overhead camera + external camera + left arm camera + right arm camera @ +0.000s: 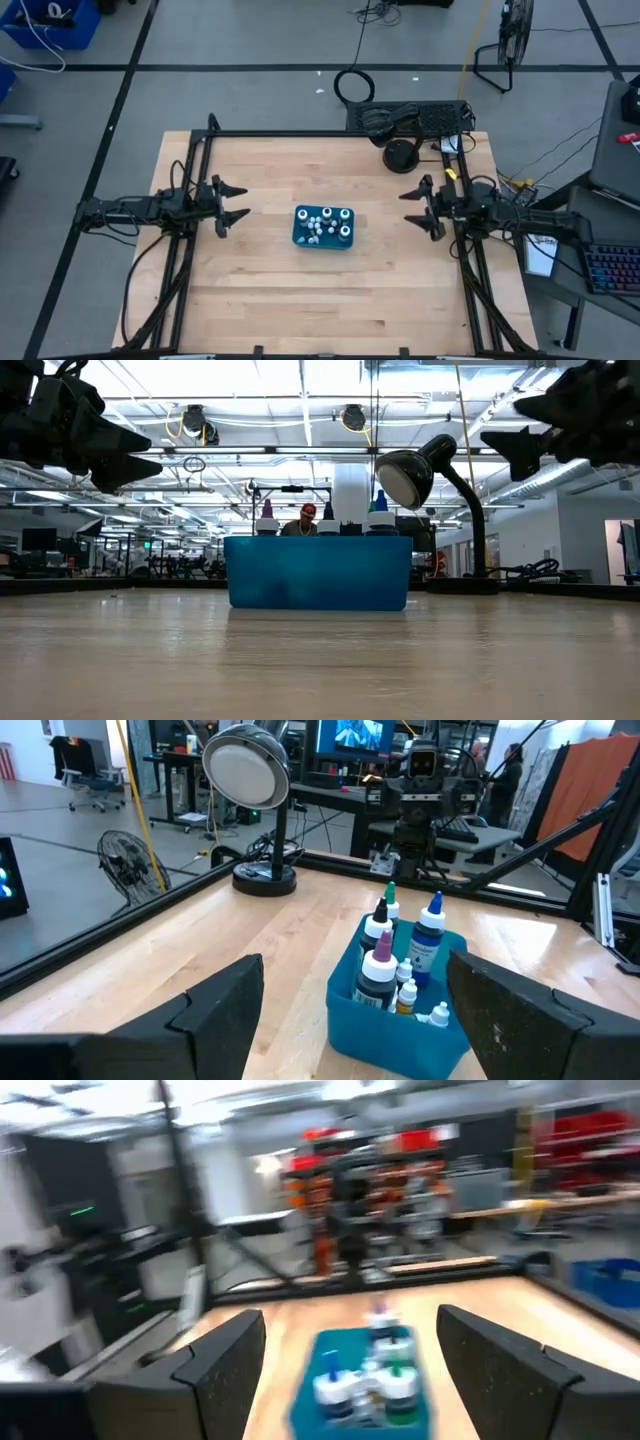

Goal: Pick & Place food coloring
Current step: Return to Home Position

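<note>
Here — wooden table [330,290], food coloring [378,975], workshop [150,545]

Food coloring bottles [322,224] in central bin [331,246]

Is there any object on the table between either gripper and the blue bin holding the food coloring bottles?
Nothing visible. Only bare table lies between the left gripper, the right gripper and the blue bin; the lamp stands aside at the far edge.
</note>
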Robot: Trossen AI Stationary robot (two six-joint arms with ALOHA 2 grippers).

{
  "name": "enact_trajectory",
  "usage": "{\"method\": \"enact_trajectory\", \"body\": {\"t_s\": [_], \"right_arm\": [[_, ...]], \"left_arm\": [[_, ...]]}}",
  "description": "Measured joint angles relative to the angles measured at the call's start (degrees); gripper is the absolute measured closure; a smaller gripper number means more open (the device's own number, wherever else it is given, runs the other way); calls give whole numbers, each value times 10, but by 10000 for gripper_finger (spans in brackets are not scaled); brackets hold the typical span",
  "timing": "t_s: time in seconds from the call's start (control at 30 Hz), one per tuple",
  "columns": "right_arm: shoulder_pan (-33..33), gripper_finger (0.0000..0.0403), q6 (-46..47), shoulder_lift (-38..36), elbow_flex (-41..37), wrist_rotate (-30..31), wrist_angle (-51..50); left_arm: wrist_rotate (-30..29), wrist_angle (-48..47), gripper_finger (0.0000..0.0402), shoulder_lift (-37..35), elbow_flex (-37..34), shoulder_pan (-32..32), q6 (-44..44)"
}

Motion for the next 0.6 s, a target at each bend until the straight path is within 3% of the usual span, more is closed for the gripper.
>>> {"method": "enact_trajectory", "body": {"t_s": [0.13,0.37,0.6], "right_arm": [[8,120,-8,1,0,82,-29],[8,121,-45,1,0,85,-145],[8,121,74,1,0,85,-148]], "left_arm": [[0,0,94,0,0,0,0],[0,0,94,0,0,0,0],[0,0,94,0,0,0,0]]}}
